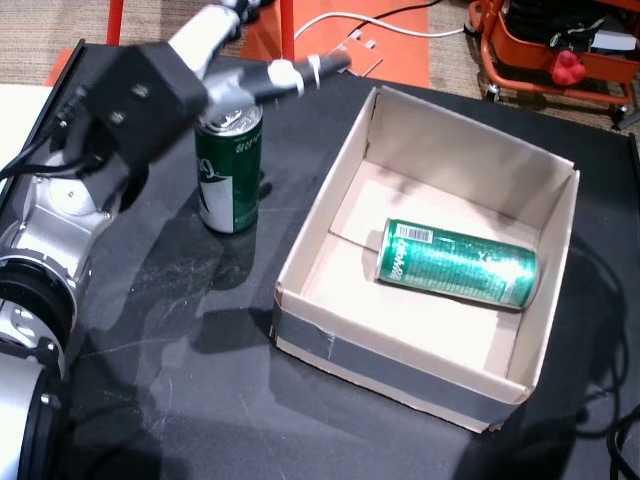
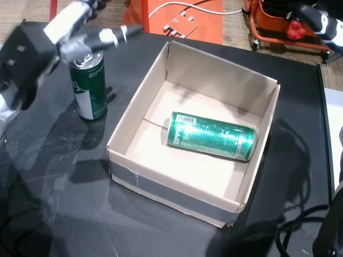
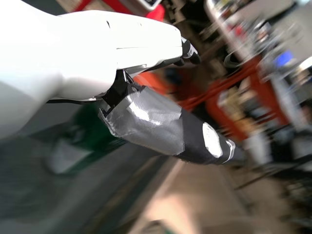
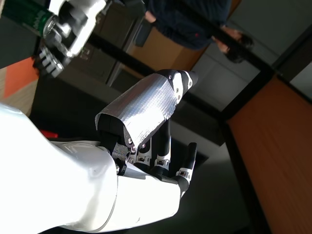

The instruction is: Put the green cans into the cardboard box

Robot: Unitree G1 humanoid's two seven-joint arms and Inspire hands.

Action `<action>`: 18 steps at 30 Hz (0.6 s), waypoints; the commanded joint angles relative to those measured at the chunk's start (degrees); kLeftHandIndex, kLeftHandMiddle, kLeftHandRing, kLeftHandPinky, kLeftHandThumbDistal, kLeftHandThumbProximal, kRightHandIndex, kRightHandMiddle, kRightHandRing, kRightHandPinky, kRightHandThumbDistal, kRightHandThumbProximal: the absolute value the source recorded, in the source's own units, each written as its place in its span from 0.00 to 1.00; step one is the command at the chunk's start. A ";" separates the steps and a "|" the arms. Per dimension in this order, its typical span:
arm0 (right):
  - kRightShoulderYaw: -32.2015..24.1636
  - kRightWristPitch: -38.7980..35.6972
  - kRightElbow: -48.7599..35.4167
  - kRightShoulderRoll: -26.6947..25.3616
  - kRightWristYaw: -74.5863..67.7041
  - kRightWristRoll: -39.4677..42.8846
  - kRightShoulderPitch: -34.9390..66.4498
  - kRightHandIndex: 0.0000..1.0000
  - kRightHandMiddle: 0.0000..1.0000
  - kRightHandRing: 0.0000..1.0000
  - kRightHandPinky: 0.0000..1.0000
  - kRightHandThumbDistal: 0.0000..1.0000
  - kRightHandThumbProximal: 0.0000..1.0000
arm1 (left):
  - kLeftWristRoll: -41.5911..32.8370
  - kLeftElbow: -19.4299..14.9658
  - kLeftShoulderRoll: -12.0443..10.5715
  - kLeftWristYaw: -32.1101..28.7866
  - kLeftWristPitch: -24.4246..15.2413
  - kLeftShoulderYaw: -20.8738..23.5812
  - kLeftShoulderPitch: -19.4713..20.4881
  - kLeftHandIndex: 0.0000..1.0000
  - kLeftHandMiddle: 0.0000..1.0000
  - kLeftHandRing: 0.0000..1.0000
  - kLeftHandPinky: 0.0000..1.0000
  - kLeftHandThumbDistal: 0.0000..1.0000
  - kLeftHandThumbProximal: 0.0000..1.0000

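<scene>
Two green cans are showing in both head views: one can is lying on its side on the floor of the cardboard box, label barcode facing up, and the upright can is standing on the black bench just beside the box's left wall.

Your left hand is hovering over the upright can's top, with one taped finger reaching out past the can toward the box; the other fingers are only partly visible in a head view, and the left wrist view is too blurred to help (you are seeing only a taped thumb and a green smear below it), so I cannot tell whether it is gripping the can.

Your right hand is raised well away from the bench, fingers loosely spread and holding nothing.
</scene>
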 commanded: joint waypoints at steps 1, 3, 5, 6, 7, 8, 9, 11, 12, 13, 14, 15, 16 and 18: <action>-0.40 0.60 -0.31 -0.76 -0.38 0.55 0.78 0.53 0.38 0.44 0.73 1.00 0.61 | 1.79 0.70 0.98 0.62 1.05 -1.68 1.31 1.00 1.00 1.00 1.00 1.00 0.57; -0.40 1.13 -0.12 -0.82 -0.43 0.59 0.79 0.55 0.38 0.43 0.73 1.00 0.63 | 2.72 0.71 1.42 0.96 1.20 -2.57 1.44 1.00 1.00 1.00 1.00 1.00 0.56; 0.15 1.22 -0.49 -0.80 -1.95 -0.28 1.11 0.59 0.37 0.42 0.71 1.00 0.64 | 2.64 0.67 1.51 1.04 1.06 -2.57 1.51 1.00 1.00 1.00 1.00 1.00 0.56; 0.36 1.19 -0.58 -0.82 -2.34 -0.53 1.12 0.59 0.37 0.42 0.71 1.00 0.65 | 2.33 0.64 1.41 1.00 1.00 -2.29 1.52 1.00 1.00 1.00 1.00 1.00 0.56; 0.58 0.98 -0.68 -0.85 -2.88 -0.80 1.21 0.59 0.37 0.42 0.71 1.00 0.66 | 1.92 0.61 1.20 0.96 0.78 -1.92 1.54 1.00 1.00 1.00 1.00 1.00 0.58; 0.70 0.82 -0.71 -0.87 -3.13 -0.86 1.23 0.58 0.36 0.42 0.71 1.00 0.65 | 1.48 0.58 0.88 0.88 0.57 -1.50 1.56 1.00 1.00 1.00 1.00 1.00 0.59; 0.70 0.70 -0.64 -0.90 -3.11 -0.80 1.17 0.56 0.36 0.42 0.72 1.00 0.65 | 1.14 0.56 0.59 0.77 0.42 -1.13 1.56 1.00 1.00 1.00 1.00 1.00 0.60; 0.47 0.73 -0.34 -1.03 -2.16 -0.48 0.95 0.56 0.36 0.42 0.74 1.00 0.66 | 0.24 0.55 -0.26 -0.34 0.37 -0.15 1.56 1.00 1.00 1.00 1.00 1.00 0.61; 0.37 0.55 -0.20 -1.09 -2.04 -0.48 0.89 0.56 0.36 0.42 0.73 1.00 0.67 | -0.65 0.57 -0.81 -1.58 0.47 0.65 1.60 1.00 1.00 1.00 1.00 1.00 0.59; 0.22 -0.13 -0.05 -1.13 -1.84 -0.49 0.84 0.54 0.35 0.41 0.74 1.00 0.69 | -1.17 0.60 -1.35 -2.45 0.55 1.11 1.65 1.00 1.00 1.00 1.00 1.00 0.60; 0.17 -0.02 0.15 -1.28 -1.75 -0.51 0.81 0.54 0.35 0.41 0.74 1.00 0.67 | -1.51 0.63 -1.82 -3.08 0.77 1.42 1.71 1.00 1.00 1.00 1.00 1.00 0.60; 0.09 0.18 0.40 -1.45 -1.62 -0.47 0.79 0.54 0.35 0.41 0.73 1.00 0.68 | -1.53 0.65 -2.16 -3.28 0.91 1.47 1.80 1.00 1.00 1.00 1.00 1.00 0.60; 0.03 0.39 0.56 -1.61 -1.36 -0.39 0.77 0.53 0.36 0.42 0.73 1.00 0.68 | -1.52 0.65 -2.39 -3.27 0.98 1.48 1.91 1.00 1.00 1.00 1.00 1.00 0.59; 0.07 0.42 0.62 -1.79 -1.65 -0.58 0.89 0.53 0.37 0.43 0.72 1.00 0.68 | -1.63 0.64 -2.54 -3.18 1.06 1.69 2.03 1.00 1.00 1.00 1.00 1.00 0.57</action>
